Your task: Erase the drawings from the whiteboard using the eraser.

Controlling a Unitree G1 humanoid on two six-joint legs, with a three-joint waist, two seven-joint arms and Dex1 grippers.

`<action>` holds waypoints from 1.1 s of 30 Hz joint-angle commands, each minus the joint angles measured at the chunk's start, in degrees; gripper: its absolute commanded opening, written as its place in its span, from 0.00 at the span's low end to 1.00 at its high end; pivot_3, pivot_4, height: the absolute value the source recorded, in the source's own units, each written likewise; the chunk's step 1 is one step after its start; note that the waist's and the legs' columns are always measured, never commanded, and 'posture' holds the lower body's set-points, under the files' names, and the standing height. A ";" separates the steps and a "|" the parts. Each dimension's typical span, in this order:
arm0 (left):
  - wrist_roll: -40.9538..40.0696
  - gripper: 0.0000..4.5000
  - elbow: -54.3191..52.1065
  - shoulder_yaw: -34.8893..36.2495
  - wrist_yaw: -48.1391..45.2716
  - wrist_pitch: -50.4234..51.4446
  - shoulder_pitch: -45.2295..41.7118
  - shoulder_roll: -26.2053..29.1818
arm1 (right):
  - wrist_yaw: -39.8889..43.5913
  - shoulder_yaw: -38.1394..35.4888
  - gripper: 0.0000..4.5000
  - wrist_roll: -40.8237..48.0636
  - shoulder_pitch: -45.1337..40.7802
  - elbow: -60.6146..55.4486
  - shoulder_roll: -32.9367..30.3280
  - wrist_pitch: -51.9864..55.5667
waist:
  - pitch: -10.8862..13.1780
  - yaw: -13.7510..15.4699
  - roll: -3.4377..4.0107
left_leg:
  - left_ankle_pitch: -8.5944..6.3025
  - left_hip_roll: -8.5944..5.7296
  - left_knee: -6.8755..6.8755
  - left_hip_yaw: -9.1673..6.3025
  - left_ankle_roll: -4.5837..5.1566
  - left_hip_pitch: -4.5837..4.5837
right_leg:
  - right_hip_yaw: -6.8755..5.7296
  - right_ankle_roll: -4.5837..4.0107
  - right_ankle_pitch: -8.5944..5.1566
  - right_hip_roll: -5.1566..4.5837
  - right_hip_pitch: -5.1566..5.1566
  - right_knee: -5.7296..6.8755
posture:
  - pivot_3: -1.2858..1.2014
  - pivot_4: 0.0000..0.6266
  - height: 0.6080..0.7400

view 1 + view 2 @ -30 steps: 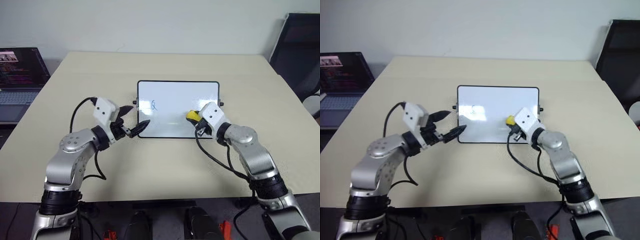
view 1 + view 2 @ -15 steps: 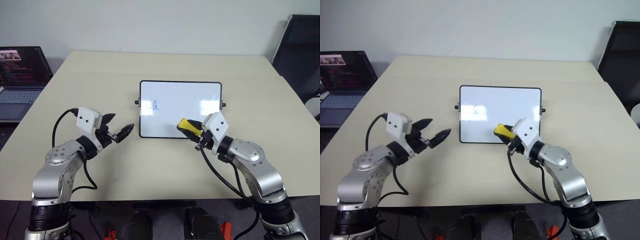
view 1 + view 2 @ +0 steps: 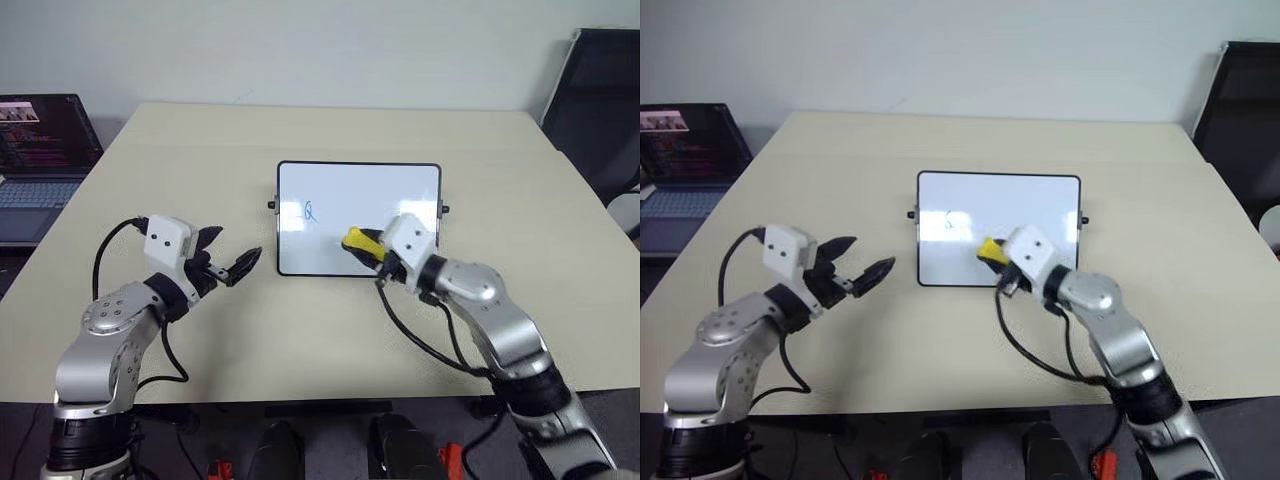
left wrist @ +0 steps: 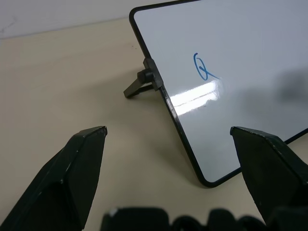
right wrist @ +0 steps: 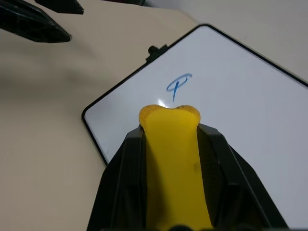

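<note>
The whiteboard [image 3: 370, 190] stands propped on the table's middle, black-framed. One of the drawings [image 3: 310, 211], a blue loop-like squiggle [image 4: 204, 67], sits on its left half. My right gripper [image 3: 378, 252] is shut on the yellow eraser [image 3: 358, 241], which it holds over the board's lower middle, right of and below the squiggle [image 5: 178, 84]. The eraser [image 5: 172, 154] sticks out past the black fingers. My left gripper [image 3: 238, 245] hangs open and holds nothing, left of the board's lower left corner and apart from it.
An open laptop [image 3: 40, 150] sits at the table's far left edge. A black chair [image 3: 600, 100] stands at the far right. The beige table [image 3: 330, 330] has free room in front of the board and on both sides.
My right gripper has carried the eraser leftward along the board's lower part. My left gripper has drawn back to the left, away from the board's corner.
</note>
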 commanded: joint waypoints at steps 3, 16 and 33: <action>0.82 1.00 -0.90 -2.63 -0.60 -0.81 -3.53 0.63 | -1.49 3.01 0.25 -5.09 -15.54 19.59 6.19 -9.68 | 0.07 -0.15 0.01 | 0.00 0.00 0.00 0.01 0.00 -0.01 | 0.01 0.02 0.01 0.02 -0.01 0.00 | 0.52 0.24 1.00; 1.08 1.00 -0.60 -4.26 -1.66 -1.01 -4.26 0.72 | 2.31 6.81 0.25 -11.52 -27.17 46.16 10.12 -14.81 | 0.08 -0.24 0.04 | -0.02 0.06 -0.09 -0.10 -0.02 0.00 | 0.00 0.25 0.16 0.16 0.03 0.09 | 0.52 0.24 1.00; 1.57 1.00 0.90 -5.72 -2.27 -2.05 -5.16 -0.06 | -3.26 7.00 0.25 -17.49 -30.82 54.15 12.12 -21.69 | 0.08 -0.30 0.04 | 0.13 0.07 0.02 -0.17 0.17 0.11 | 0.04 -0.10 0.26 0.25 0.09 0.14 | 0.52 0.24 1.00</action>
